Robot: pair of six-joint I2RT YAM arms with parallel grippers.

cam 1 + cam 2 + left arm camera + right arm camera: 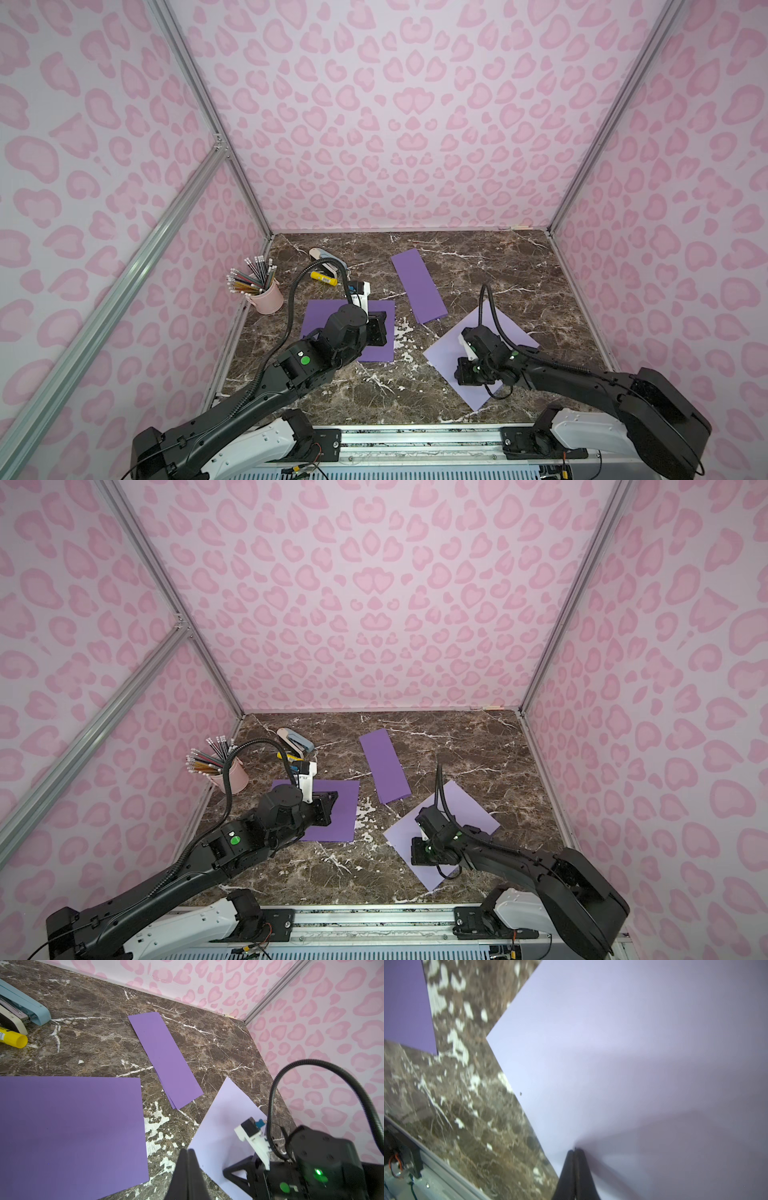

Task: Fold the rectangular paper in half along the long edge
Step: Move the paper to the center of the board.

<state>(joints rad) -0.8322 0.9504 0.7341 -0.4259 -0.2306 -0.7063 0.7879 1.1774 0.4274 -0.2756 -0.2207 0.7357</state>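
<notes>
A pale lavender rectangular paper (446, 353) (405, 833) lies flat and skewed on the marble at the right. My right gripper (467, 374) (575, 1149) is shut, its tips down on this sheet (612, 1043) close to its near left edge; whether paper is pinched I cannot tell. A darker purple sheet (320, 311) (72, 1126) lies flat at the left. My left gripper (384, 328) (188, 1152) hovers over its right part, shut and holding nothing. A narrow purple strip (417, 286) (166, 1059), folded double, lies further back between them.
A pink cup of pencils (266, 297) stands by the left wall. A blue stapler (326, 257) and a yellow glue stick (324, 279) lie behind the left arm. Pink patterned walls close three sides; the metal rail (415, 436) runs along the front.
</notes>
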